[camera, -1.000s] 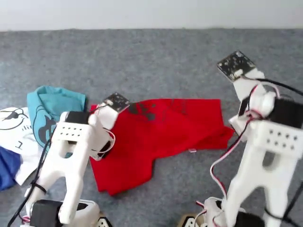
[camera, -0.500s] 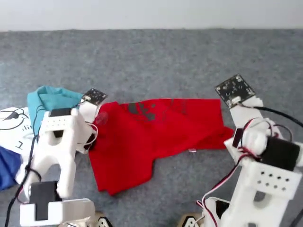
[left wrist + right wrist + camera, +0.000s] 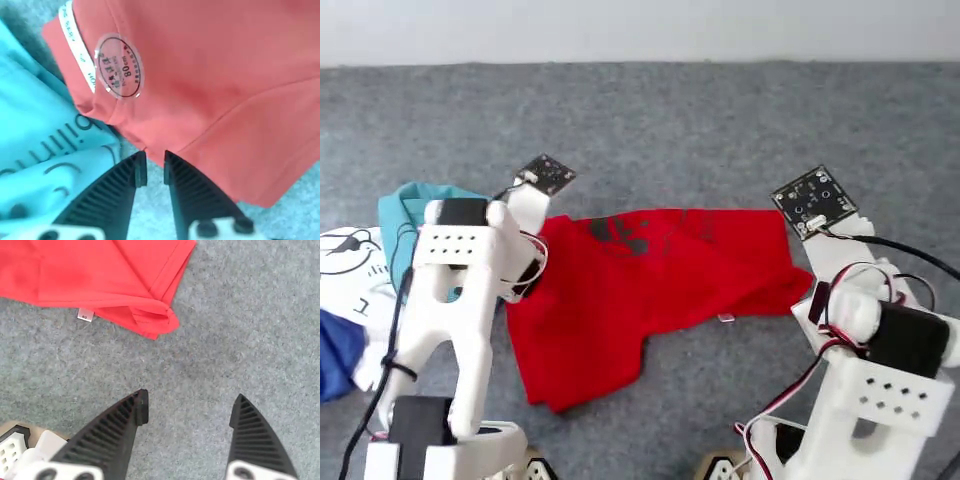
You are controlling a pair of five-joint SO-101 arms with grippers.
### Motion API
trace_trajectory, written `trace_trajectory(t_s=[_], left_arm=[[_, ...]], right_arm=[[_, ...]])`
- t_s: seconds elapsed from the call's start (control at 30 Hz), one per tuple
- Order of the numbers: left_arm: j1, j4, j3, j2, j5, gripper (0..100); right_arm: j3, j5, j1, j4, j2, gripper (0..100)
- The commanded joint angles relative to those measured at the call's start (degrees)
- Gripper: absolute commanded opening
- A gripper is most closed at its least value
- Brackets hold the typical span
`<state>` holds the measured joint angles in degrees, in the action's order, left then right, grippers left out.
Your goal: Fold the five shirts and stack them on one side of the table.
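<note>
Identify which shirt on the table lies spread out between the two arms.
The red fabric shirt; the teal shirt, white printed shirt and blue shirt lie bunched to one side.

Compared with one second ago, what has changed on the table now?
The left gripper shifted from the red shirt toward the teal shirt, then a little forward. The right gripper drew back toward its base. Nothing was grasped; both shirts lie unchanged.
</note>
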<state>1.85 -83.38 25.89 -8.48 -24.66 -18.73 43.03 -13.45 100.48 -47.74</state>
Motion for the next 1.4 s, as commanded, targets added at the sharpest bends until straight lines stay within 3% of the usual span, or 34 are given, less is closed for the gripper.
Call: trace_trajectory(t_s=[0.0, 0.23, 0.43, 0.67, 0.93, 1.13, 1.37], left_arm=[[0.44, 5.10, 1.10, 3.60, 1.23, 8], [6.77, 11.87, -4.09, 16.53, 1.14, 8], [8.62, 3.96, -17.01, 21.10, 1.14, 8], [2.64, -5.45, -23.60, 21.01, 1.23, 3], [0.88, -8.88, -25.71, 13.19, 5.01, 2], [0.79, -7.03, -25.45, 6.15, 6.33, 2], [-0.26, -2.02, -25.36, 11.96, 8.44, 2]], right_arm=[[0.18, -0.44, -0.48, 2.15, -0.92, 27.0], [0.18, -0.44, -0.48, 2.15, -0.92, 27.0], [0.09, -0.44, -0.48, 2.15, -0.84, 27.0], [-0.70, -0.53, -0.22, 0.40, -0.84, 27.0], [-9.23, -7.56, -0.13, -12.26, -0.22, 26.9], [-10.37, -11.16, 0.04, -21.58, 10.59, 26.9], [-10.29, -15.12, 9.10, -35.03, 24.13, 26.9]])
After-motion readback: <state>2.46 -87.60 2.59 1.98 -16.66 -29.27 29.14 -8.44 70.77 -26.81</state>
